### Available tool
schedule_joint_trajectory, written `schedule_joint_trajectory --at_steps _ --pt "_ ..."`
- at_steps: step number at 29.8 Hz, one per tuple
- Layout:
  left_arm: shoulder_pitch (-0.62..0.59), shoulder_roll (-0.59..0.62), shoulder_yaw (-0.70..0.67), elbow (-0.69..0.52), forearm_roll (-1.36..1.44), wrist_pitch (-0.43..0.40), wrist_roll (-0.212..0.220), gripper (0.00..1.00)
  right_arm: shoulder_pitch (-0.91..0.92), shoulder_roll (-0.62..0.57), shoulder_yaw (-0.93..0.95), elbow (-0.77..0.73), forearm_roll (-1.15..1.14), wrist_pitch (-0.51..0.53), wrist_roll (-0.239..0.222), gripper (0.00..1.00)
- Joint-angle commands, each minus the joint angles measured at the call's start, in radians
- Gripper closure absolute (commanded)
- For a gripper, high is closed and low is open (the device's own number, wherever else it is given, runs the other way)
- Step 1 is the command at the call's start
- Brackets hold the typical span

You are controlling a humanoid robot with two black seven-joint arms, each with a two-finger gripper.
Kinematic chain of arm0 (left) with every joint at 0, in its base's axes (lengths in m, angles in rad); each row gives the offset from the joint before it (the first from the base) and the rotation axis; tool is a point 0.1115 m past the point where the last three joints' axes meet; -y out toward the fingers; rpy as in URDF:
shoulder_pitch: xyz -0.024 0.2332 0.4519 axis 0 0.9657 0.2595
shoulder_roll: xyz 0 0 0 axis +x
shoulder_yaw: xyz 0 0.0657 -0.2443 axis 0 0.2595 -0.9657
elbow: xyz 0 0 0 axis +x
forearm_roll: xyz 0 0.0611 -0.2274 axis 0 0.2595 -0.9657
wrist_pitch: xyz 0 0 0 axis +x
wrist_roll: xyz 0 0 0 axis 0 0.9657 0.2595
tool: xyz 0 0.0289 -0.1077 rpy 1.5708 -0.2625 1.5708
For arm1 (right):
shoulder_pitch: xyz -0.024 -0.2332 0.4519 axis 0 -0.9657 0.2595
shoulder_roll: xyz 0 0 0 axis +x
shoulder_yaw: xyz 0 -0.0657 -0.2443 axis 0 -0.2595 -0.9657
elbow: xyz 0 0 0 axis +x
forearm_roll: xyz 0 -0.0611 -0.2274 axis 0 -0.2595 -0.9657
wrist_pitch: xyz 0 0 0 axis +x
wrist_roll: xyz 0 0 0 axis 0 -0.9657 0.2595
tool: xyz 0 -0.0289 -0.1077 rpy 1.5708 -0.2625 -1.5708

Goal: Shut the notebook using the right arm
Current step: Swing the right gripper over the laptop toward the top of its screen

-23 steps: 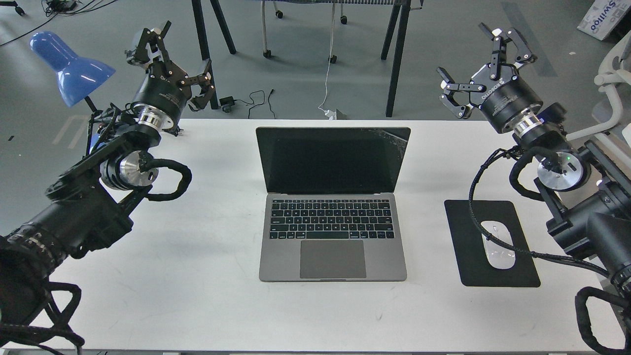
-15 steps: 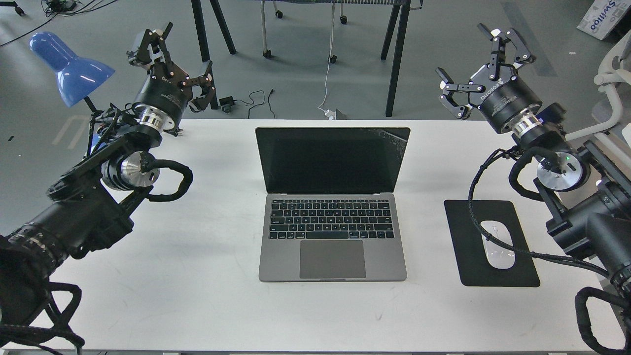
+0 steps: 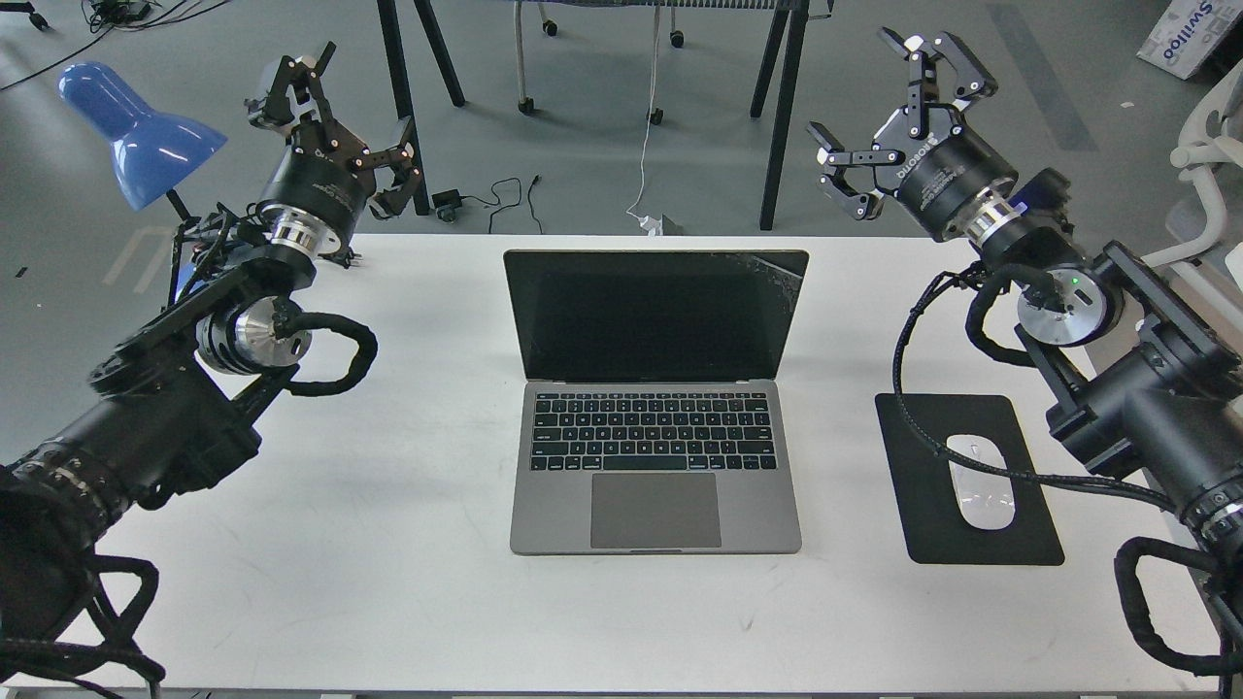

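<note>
The notebook (image 3: 655,408) lies open in the middle of the white table (image 3: 408,544), its black screen upright and facing me, keyboard and trackpad toward me. My right gripper (image 3: 889,97) is open and empty, raised beyond the table's far edge, up and to the right of the screen's top right corner, apart from it. My left gripper (image 3: 335,112) is open and empty, raised at the far left near the blue lamp.
A black mouse pad (image 3: 971,481) with a white mouse (image 3: 981,481) lies right of the notebook, under my right arm's cable. A blue lamp (image 3: 136,131) stands at the far left. Table legs and cables lie on the floor behind.
</note>
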Motion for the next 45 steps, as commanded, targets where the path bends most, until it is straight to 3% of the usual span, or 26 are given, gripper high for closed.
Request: schedule_joint_trajectory --at_steps 1,12,22,27,41,45 --pt "0.0 0.001 0.0 0.0 0.0 0.0 0.0 0.0 0.062 0.001 -0.079 -0.008 -0.004 -0.054 -0.001 0.0" --pt "0.0 0.001 -0.001 0.0 0.0 0.0 0.0 0.0 0.22 0.076 -0.25 -0.148 -0.005 -0.212 -0.001 0.0" --pt "0.0 0.001 -0.001 0.0 0.0 0.0 0.0 0.0 0.252 0.171 -0.324 -0.229 -0.005 -0.324 -0.004 0.0" --pt "0.0 0.001 -0.001 0.0 0.0 0.0 0.0 0.0 0.269 0.218 -0.352 -0.294 -0.004 -0.33 -0.004 0.0" --pt "0.0 0.001 -0.001 0.0 0.0 0.0 0.0 0.0 0.274 0.225 -0.441 -0.284 0.001 -0.329 -0.016 0.0" --pt "0.0 0.001 -0.001 0.0 0.0 0.0 0.0 0.0 0.272 0.221 -0.478 -0.278 0.004 -0.315 -0.041 0.0"
